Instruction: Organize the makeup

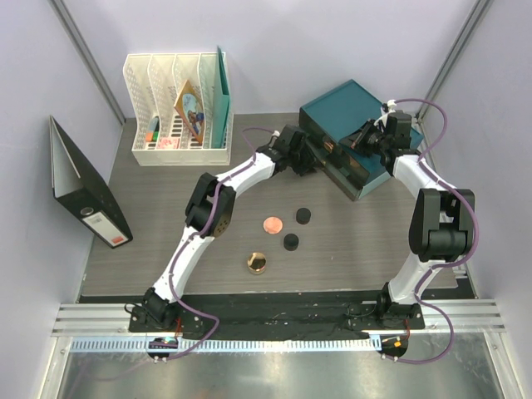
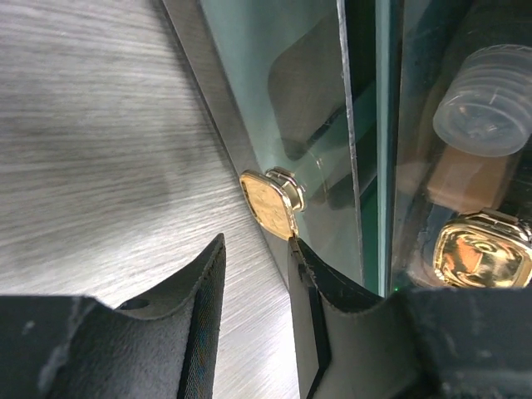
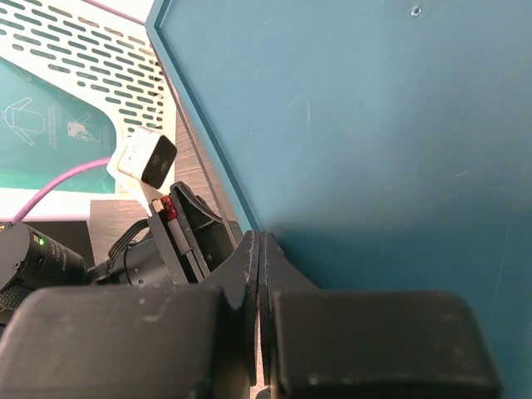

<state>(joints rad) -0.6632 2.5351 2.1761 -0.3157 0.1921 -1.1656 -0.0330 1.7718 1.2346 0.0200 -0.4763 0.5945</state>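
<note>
The teal makeup case (image 1: 353,137) stands at the back right with its lower drawer partly open. On the table lie a coral round compact (image 1: 272,224), two black pots (image 1: 303,216) (image 1: 291,242) and a gold jar (image 1: 257,263). My left gripper (image 1: 320,162) (image 2: 256,245) is open at the case's front wall, and its right fingertip (image 2: 296,249) touches the gold knob (image 2: 270,202). Through the case's tinted wall I see a clear-capped bottle (image 2: 486,100), and on its outside another gold knob (image 2: 482,253). My right gripper (image 1: 366,140) (image 3: 259,237) is shut with nothing in it, tips against the teal lid (image 3: 374,125).
A white file organizer (image 1: 179,108) with folders and small stationery stands at the back left. A black binder (image 1: 83,187) leans against the left wall. The left arm's wrist and its white camera (image 3: 145,158) sit close to my right gripper.
</note>
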